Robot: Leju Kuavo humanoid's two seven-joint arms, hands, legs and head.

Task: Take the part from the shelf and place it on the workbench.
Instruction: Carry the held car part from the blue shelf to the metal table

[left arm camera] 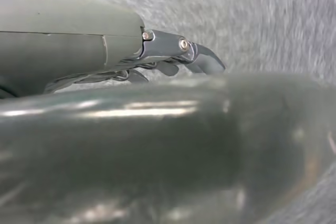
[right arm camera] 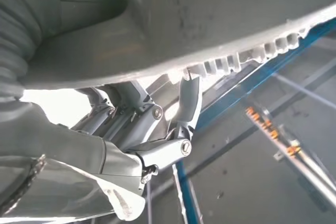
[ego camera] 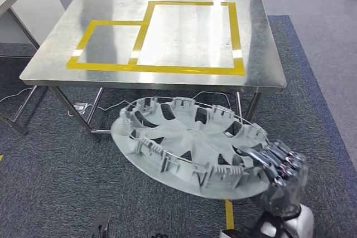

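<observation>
So I've got the part (ego camera: pixel 189 143), a big grey plastic wheel cover, pinched at its rim in my right hand (ego camera: pixel 280 174), carried ribbed side up and tilted, out in front of the bench (ego camera: pixel 50 59) and lower than its top, not touching it. The fingers (right arm camera: pixel 189 95) curl over the toothed rim in the right wrist view, so that hand is gripping the part at one edge only.

My left hand (left arm camera: pixel 174 51) is over grey carpet with a blurry dark shape across the view. The fingers look curled in, but honestly I can't tell if it's closed or holding anything.

My plan for doing this step well: lift first so the far rim clears the bench edge, then go forward and set it down flat inside the yellow tape outline (ego camera: pixel 189 37). A one-edge grip on a wide disc means lots of leverage, so I'd go slow or it'll probably sag or twist.

Materials: the cover looks thin and flexy, with spokes, clips and a wire ring. The bench is brushed steel, shiny, probably slippery.
</observation>
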